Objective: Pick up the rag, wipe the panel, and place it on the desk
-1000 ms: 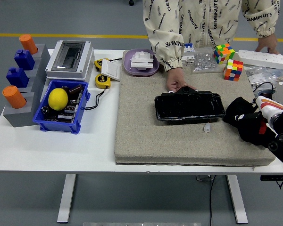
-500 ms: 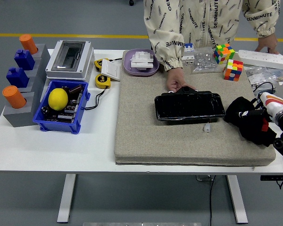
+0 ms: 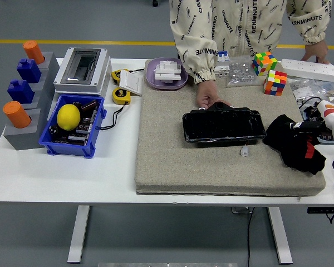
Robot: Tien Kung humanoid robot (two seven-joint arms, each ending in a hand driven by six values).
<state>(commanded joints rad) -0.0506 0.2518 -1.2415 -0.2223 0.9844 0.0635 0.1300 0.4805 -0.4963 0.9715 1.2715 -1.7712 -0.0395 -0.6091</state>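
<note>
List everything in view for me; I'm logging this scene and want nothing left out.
panel: 1, black, glossy, mid mat
rag: 1, black, mat's right end
mat: 1, beige, on the white table
bin: 1, blue, left, holds a yellow lemon
block stand: 1, grey, far left, two orange and two blue pegs
electrical box: 1, white-grey, back left
tape measures: 2, yellow, beside the box
tray: 1, purple, back centre
puzzle cubes: 2, multicoloured, back right
power strip: 1, white, back right
person's hands: 2, one at the panel's far edge, one by the power strip
right hand: 1, white and black, at the rag; grip unclear
</note>
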